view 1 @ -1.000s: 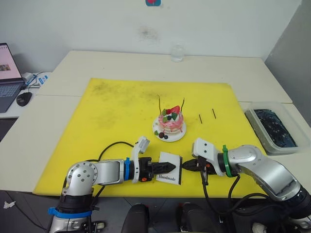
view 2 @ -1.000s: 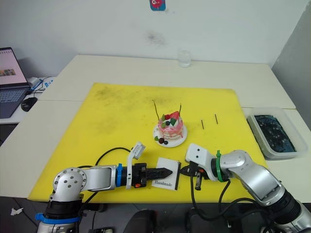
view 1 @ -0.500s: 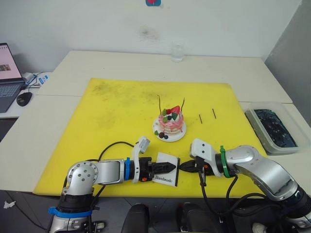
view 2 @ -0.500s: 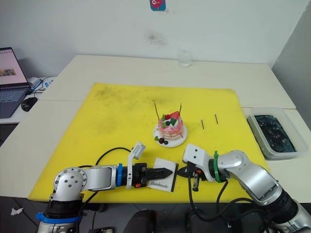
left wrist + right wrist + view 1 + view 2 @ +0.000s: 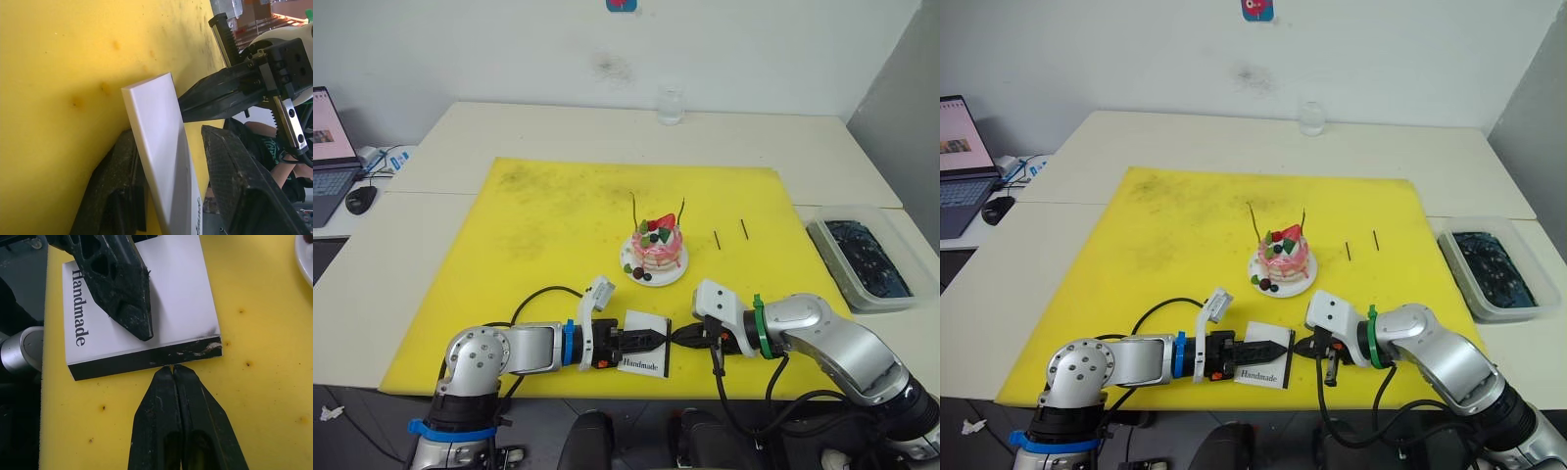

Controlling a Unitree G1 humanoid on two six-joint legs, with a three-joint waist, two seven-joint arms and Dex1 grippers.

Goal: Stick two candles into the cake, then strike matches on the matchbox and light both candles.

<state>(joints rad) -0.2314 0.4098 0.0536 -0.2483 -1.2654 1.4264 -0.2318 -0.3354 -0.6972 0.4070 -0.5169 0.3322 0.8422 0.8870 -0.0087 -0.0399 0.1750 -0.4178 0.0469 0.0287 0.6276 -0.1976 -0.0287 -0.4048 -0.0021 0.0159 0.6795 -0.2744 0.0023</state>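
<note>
Yellow mat: covers the middle of a pale table; everything for the task sits on it.
Matchbox: flat and white, at the mat's near edge between the two grippers, "Handmade" lettering facing up, black strip along the side facing the right gripper.
Left gripper: open around the matchbox, one black finger lying across its top face, the other beneath its lower face, as seen from the left wrist.
Right gripper: fingers pressed together with nothing seen between them, tips touching the black strip of the matchbox.
Cake: small, pink, on a white plate, just beyond the grippers near the mat's centre.
Candles: two thin sticks standing upright in the cake, one on each side of the topping.
Matches: two short dark sticks lying on the mat to the right of the cake, side by side and apart.
Plastic tub: on the table off the mat's right edge, dark contents inside.
Glass: clear, at the table's far edge.
Laptop: open, far left.
</note>
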